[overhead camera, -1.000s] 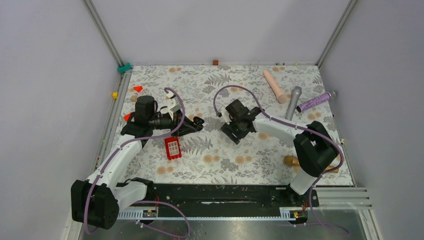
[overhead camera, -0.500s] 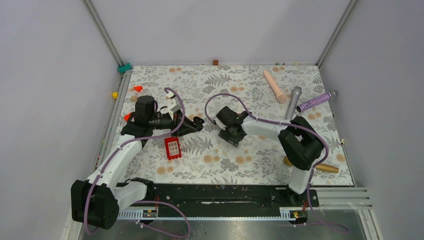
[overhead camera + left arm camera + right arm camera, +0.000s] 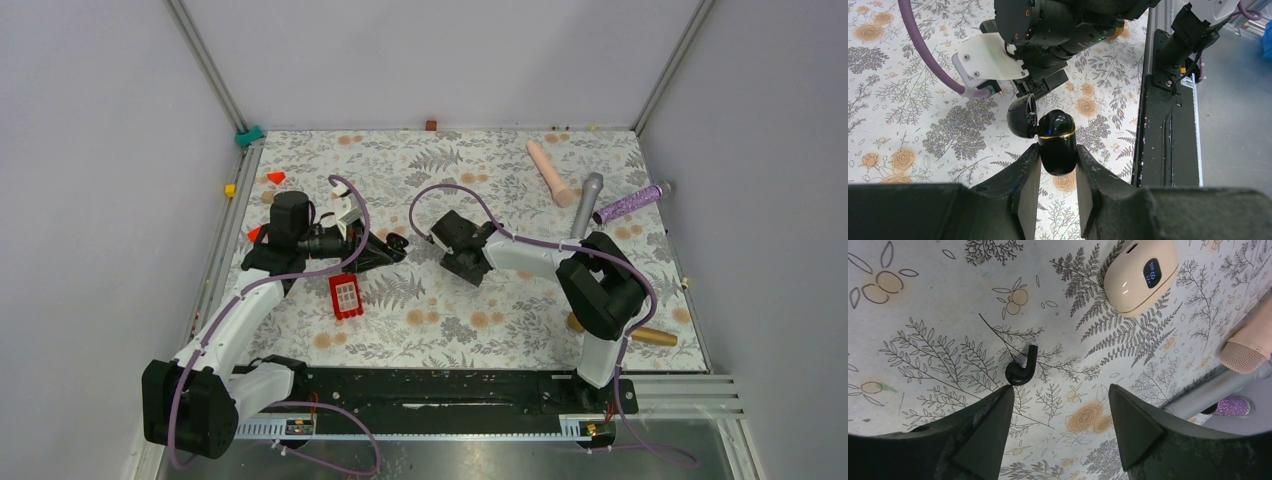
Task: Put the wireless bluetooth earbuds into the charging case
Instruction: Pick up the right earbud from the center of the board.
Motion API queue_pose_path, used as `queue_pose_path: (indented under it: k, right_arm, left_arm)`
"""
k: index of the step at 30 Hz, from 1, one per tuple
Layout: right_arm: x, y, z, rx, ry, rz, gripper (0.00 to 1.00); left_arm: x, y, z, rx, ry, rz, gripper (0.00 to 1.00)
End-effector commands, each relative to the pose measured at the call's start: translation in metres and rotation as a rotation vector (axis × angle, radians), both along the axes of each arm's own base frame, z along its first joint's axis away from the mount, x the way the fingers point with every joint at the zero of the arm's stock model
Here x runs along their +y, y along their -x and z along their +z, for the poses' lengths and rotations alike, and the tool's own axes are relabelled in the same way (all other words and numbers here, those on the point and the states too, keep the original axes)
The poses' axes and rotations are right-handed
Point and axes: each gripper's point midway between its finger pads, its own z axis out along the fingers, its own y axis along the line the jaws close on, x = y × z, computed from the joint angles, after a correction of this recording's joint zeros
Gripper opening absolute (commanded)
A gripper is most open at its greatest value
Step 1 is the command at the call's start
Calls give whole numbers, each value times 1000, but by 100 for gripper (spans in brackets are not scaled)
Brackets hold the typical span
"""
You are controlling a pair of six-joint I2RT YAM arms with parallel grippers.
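My left gripper point(image 3: 1058, 150) is shut on the glossy black charging case point(image 3: 1058, 142), held well above the cloth with its lid point(image 3: 1020, 117) hinged open to the left. In the top view the case point(image 3: 396, 243) sits at the left fingers' tips, left of centre. My right gripper point(image 3: 1059, 390) is open and empty, pointing down at the cloth. One tiny black earbud point(image 3: 1020, 371) lies on the cloth just beyond its left fingertip. The right wrist point(image 3: 460, 243) hovers just right of the case. I see no second earbud.
A beige oval case with a small display point(image 3: 1140, 277) lies beyond the earbud. A red block point(image 3: 346, 296) lies near the left arm. Pink point(image 3: 549, 171), grey point(image 3: 586, 205) and purple point(image 3: 630, 203) microphones lie at the back right. Metal frame posts edge the table.
My right arm has shifted a little and its gripper has turned. The left arm and the case have not moved.
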Motion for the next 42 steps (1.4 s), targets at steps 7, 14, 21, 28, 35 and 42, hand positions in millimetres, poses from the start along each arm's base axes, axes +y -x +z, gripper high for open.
queue_pose_path:
  k: [7, 14, 21, 28, 35, 42]
  right_arm:
    - [-13, -19, 33, -71, -57, -54, 77]
    - [-12, -16, 32, -24, -118, -83, 77]
    - [22, 6, 36, 103, -341, -129, 73]
    - [19, 2, 18, 96, -311, -171, 66]
    - [17, 1, 11, 93, -292, -156, 58]
    - [16, 6, 5, 125, -275, -145, 58]
  left_arm:
    - [-1, 1, 11, -43, 23, -33, 0]
    - [0, 0, 12, -46, 24, -31, 0]
    - [0, 0, 10, -41, 24, -32, 0]
    - [-1, 1, 11, -42, 26, -35, 0]
    - [0, 1, 12, -44, 27, -35, 0]
    - [0, 1, 12, -43, 28, -36, 0]
